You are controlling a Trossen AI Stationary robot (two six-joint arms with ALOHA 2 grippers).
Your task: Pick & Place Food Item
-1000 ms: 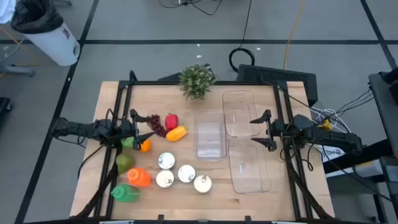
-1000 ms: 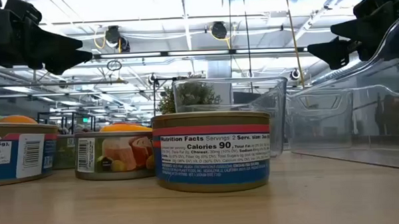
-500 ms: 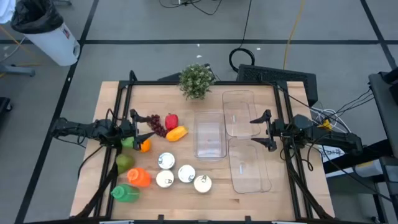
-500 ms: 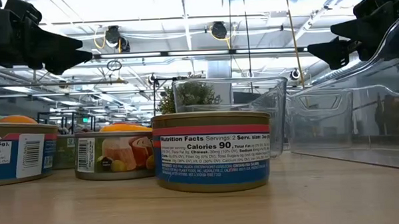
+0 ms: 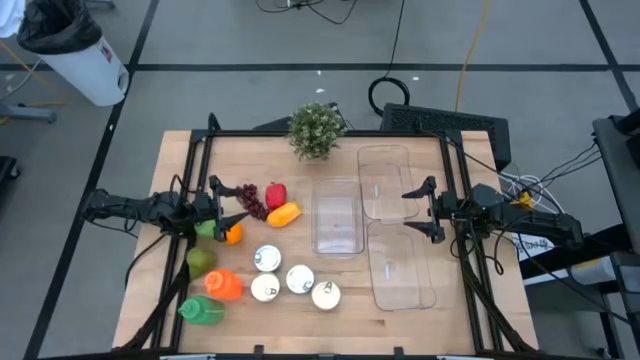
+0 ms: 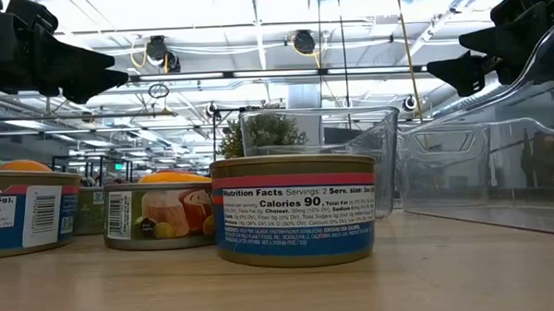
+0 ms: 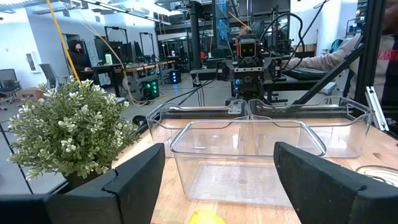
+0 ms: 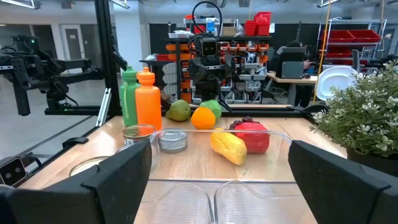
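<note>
So the layout makes sense once you look down on it from above: all the food is bunched in the lower left of the bench [image 5: 400,320], and the clear bins sit in the centre and to the right, so anything picked has only a short hop across.

The left end effector [image 5: 228,206] hangs at mid-left of the overhead shot, right over the produce, fingers spread apart with nothing between them. Just beside its tips are a green fruit [image 5: 206,230] and a small orange [image 5: 233,236], with the grapes [image 5: 251,201], red pepper [image 5: 275,194] and yellow pepper [image 5: 284,213] a bit further toward the centre. My guess is one of those is the food item it's lining up on, though I can't tell which; nothing's been lifted.

Below them sit four cans [image 5: 297,279] in a loose row, plus an orange bottle [image 5: 225,286] and a green bottle [image 5: 201,311] standing at the lower left corner.

The right end effector [image 5: 426,210] waits at mid-right, also wide open and empty, parked over the seam between the two right-hand bins [image 5: 400,272]. The centre bin [image 5: 338,218] is closest to the food and looks empty, so I'd bet that's the drop spot.

A potted plant [image 5: 317,130] sits at top centre, out of the way.
</note>
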